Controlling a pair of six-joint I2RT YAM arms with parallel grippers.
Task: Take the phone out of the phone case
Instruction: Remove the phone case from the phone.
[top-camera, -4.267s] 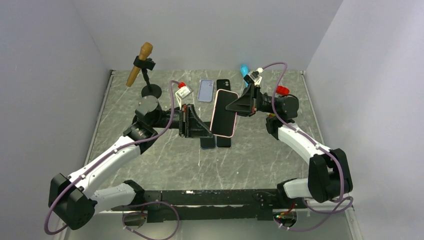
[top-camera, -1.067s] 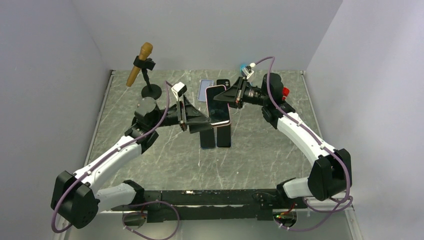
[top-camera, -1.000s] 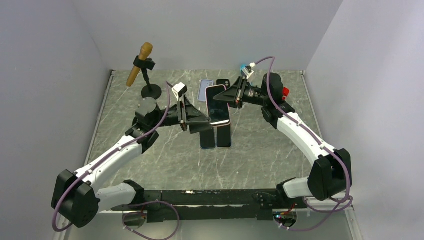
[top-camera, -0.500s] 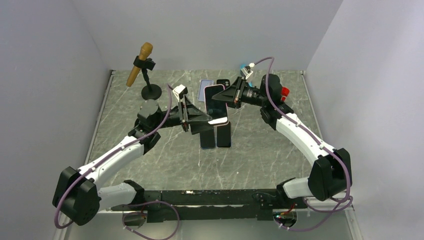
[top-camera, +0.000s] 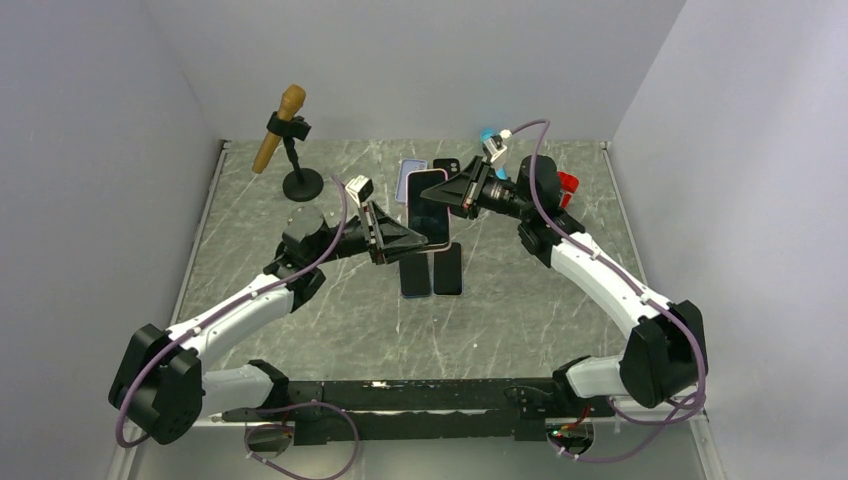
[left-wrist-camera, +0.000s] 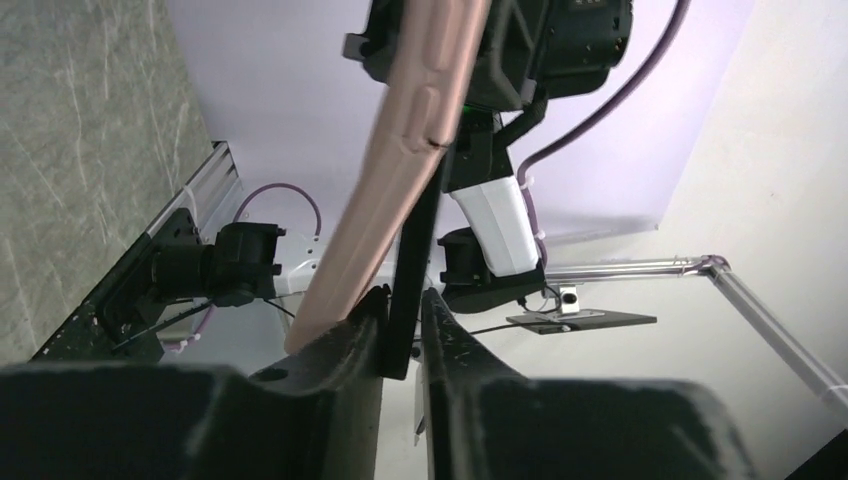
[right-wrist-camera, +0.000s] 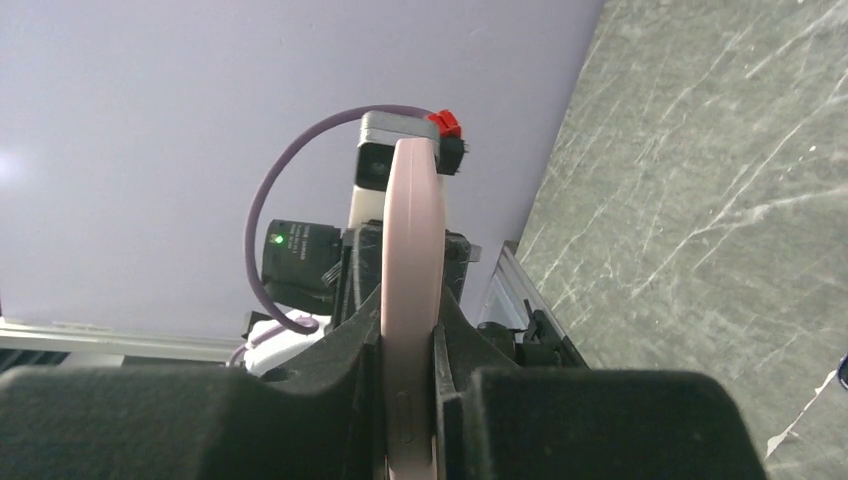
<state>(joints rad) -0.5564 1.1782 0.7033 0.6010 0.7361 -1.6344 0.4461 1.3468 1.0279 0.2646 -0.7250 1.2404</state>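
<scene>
A phone (top-camera: 428, 208) with a dark screen sits in a pink case (top-camera: 441, 243) and is held in the air over the table's middle, between both grippers. My left gripper (top-camera: 412, 240) grips its lower left end. In the left wrist view, that gripper (left-wrist-camera: 403, 335) is shut on the black phone edge (left-wrist-camera: 412, 270), and the pink case (left-wrist-camera: 400, 170) bends away from it on the left. My right gripper (top-camera: 457, 194) holds the upper right end. In the right wrist view it (right-wrist-camera: 410, 335) is shut on the pink case's edge (right-wrist-camera: 412, 240).
Two dark phones (top-camera: 415, 281) (top-camera: 449, 270) lie on the table under the held one. A lavender case (top-camera: 403, 174) and a black phone (top-camera: 447, 164) lie behind. A microphone on a stand (top-camera: 281, 125) is at the back left. A blue object (top-camera: 487, 135) is at the back right.
Both grippers have carried the phone slightly back and left and tilted it. The left wrist has swung lower and closer under the phone. Both grips hold.
</scene>
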